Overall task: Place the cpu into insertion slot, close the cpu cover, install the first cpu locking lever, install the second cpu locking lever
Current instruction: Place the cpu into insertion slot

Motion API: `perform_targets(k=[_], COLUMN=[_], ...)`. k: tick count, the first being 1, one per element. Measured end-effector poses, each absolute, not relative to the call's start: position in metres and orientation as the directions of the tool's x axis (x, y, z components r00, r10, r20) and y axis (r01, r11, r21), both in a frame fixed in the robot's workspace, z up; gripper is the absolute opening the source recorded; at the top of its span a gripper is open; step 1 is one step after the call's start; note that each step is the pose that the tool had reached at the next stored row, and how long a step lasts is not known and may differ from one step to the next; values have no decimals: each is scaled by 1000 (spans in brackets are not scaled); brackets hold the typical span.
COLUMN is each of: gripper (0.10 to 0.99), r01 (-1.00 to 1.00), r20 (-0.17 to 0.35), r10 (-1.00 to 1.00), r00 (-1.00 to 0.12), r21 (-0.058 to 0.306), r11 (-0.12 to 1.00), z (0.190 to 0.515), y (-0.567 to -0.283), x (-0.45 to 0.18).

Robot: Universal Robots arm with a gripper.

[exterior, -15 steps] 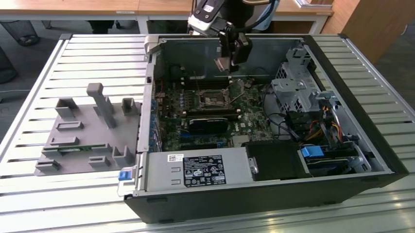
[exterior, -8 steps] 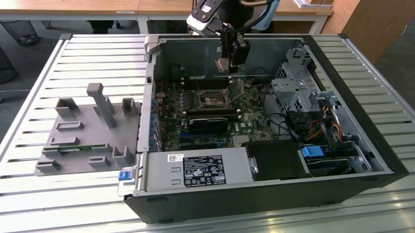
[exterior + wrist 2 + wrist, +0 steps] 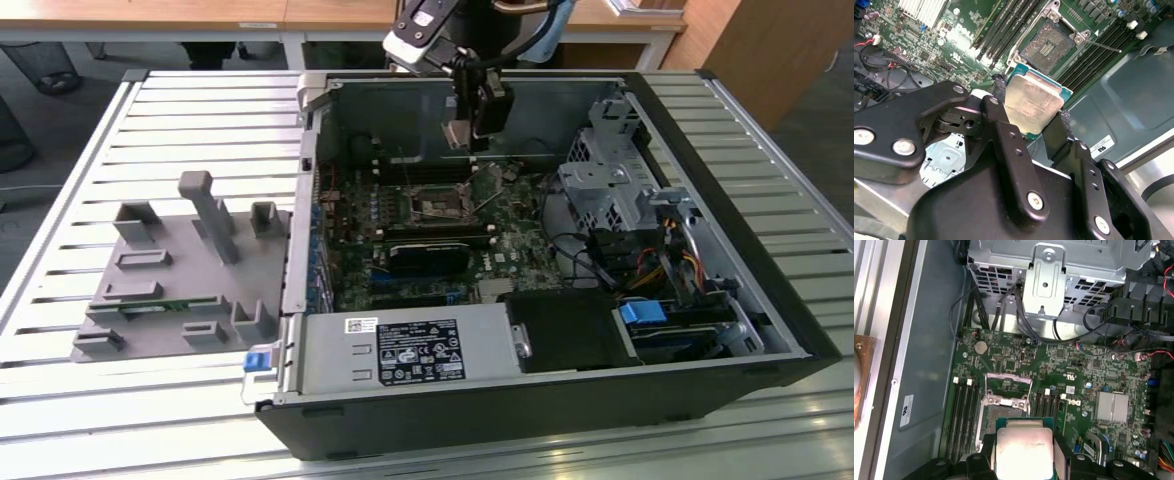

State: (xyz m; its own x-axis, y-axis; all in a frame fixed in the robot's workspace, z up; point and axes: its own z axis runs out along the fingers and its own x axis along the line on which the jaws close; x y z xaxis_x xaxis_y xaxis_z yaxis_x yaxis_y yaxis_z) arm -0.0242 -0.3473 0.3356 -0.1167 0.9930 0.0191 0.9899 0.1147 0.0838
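On the exterior view's left, a grey fixture block lies on the slatted table, right beside the open computer case. The arm reaches down from above into the case, with its gripper pointing steeply down over the motherboard. In the second wrist view, 2 fingers are clenched on opposite edges of the cpu, which hangs tilted and clear of the insertion slot. The slot lies bare between long memory slots, with the cpu cover raised open beside it.
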Motion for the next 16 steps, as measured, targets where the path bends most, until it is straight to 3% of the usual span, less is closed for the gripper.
perform_targets(k=[16], gripper=[545], r01=[996], r20=[19], r10=[999], r00=[-45], r21=[84], r11=[43], z=[333], y=[-347], x=[-31])
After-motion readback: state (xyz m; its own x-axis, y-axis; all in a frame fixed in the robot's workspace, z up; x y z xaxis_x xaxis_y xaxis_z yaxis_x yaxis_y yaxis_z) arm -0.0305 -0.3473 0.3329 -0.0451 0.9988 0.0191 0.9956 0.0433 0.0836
